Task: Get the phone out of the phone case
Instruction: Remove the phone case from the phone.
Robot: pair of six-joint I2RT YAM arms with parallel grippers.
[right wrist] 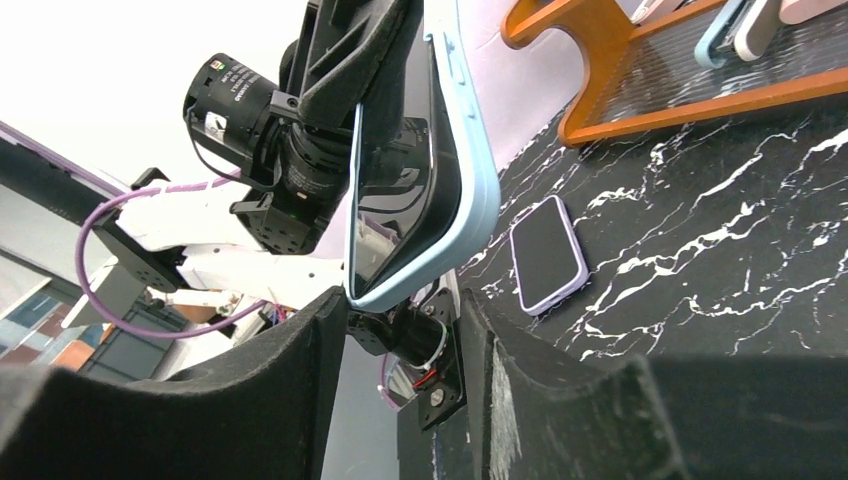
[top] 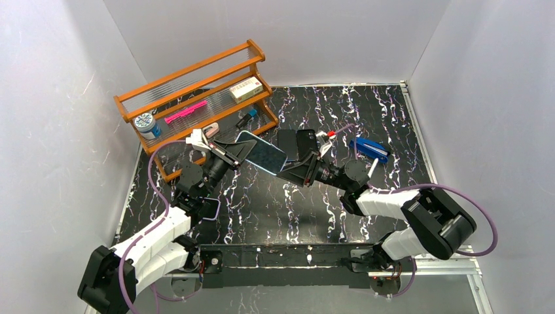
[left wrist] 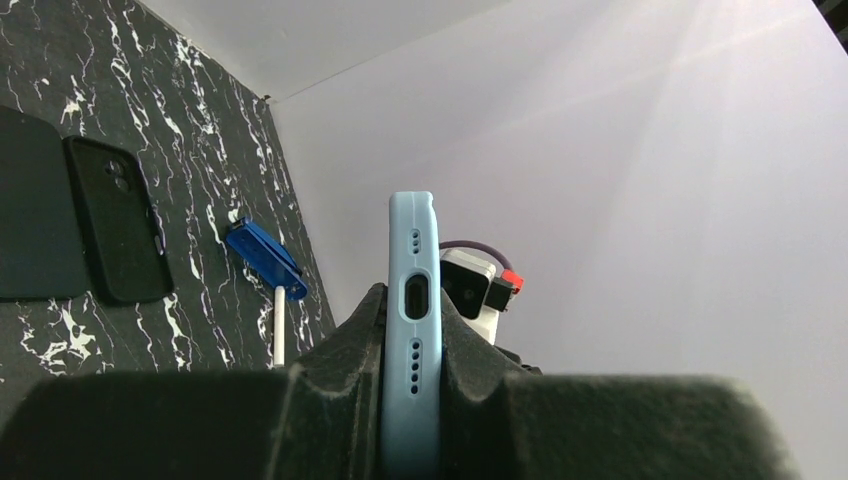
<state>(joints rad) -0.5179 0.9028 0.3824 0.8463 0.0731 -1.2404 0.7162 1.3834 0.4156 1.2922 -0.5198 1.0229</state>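
A phone in a light blue case is held in the air over the middle of the table. My left gripper is shut on its charging-port end; in the left wrist view the case's bottom edge stands clamped between the two fingers. My right gripper is open. In the right wrist view the phone's far corner hangs between the spread fingers, near the left finger. The dark screen shows inside the blue rim.
A lilac-cased phone lies on the table by the left arm, also seen in the right wrist view. A black phone and a dark pad lie behind. A blue stapler sits at the right. A wooden rack stands back left.
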